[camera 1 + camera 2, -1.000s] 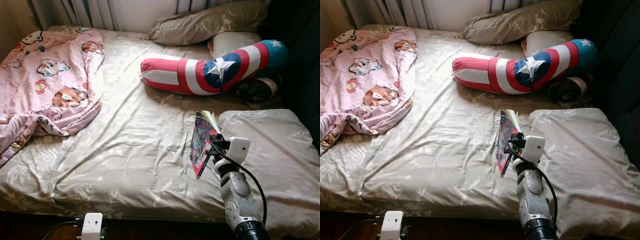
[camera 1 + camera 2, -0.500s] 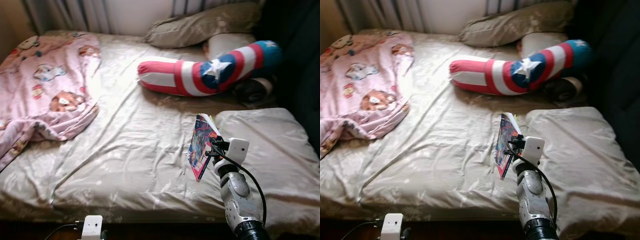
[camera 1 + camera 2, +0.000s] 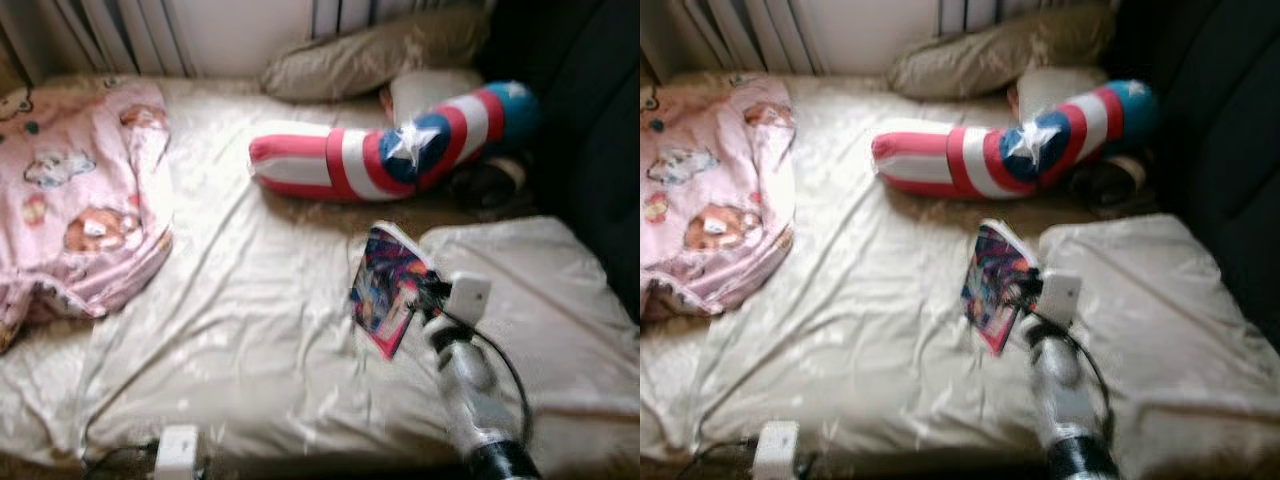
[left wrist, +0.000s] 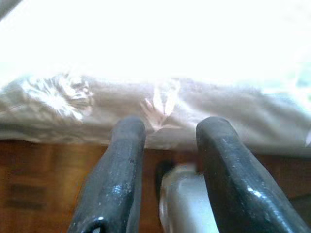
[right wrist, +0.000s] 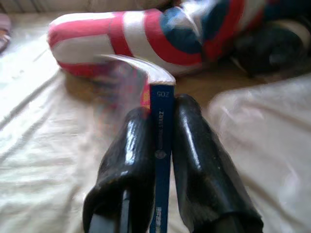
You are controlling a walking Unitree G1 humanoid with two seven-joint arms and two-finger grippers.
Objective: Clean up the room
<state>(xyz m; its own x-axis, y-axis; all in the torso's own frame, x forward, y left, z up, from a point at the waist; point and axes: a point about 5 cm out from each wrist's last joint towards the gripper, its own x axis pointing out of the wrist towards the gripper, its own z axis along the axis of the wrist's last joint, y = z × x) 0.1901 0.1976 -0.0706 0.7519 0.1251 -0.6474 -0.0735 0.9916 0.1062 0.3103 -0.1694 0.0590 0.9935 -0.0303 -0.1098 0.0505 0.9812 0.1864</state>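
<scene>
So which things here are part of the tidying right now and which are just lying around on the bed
In the job:
- right gripper, jaws shut on the spine
- comic book, held up above the bed

Just lying about:
- pink cartoon blanket
- striped star bolster
- beige pillows
- bed sheet
- left gripper, idle by the bed edge

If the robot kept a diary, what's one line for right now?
right gripper: shut on comic book | held above bed | left gripper: open, idle

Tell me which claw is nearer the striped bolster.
Right. The right claw is raised over the bed, shut on a book, just in front of the bolster. The left claw hangs low by the mattress edge, much farther off.
</scene>
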